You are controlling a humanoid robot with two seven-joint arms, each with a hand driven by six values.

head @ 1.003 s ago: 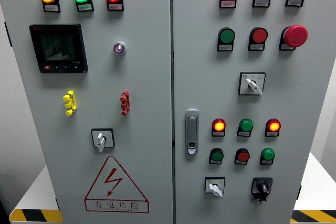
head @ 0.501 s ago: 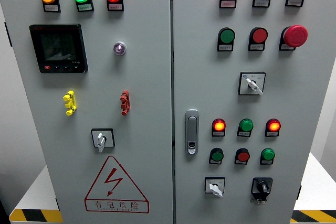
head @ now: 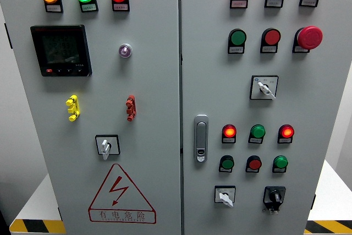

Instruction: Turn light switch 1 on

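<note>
On the head view, a grey cabinet [head: 159, 136] with two doors fills the frame; no robot hand shows, so neither one's state can be told. Left of the door handle [head: 201, 138]: lit lamps, a meter [head: 60, 50], a rotary switch [head: 106, 145] above a warning triangle [head: 121, 195]. Right of the handle: lamps, an emergency stop [head: 309, 37], three more rotary switches. Labels are too small to read; which is switch 1 cannot be told. Controls sit face-on for easy reaching. Hazard-striped floor edging shows below.
</note>
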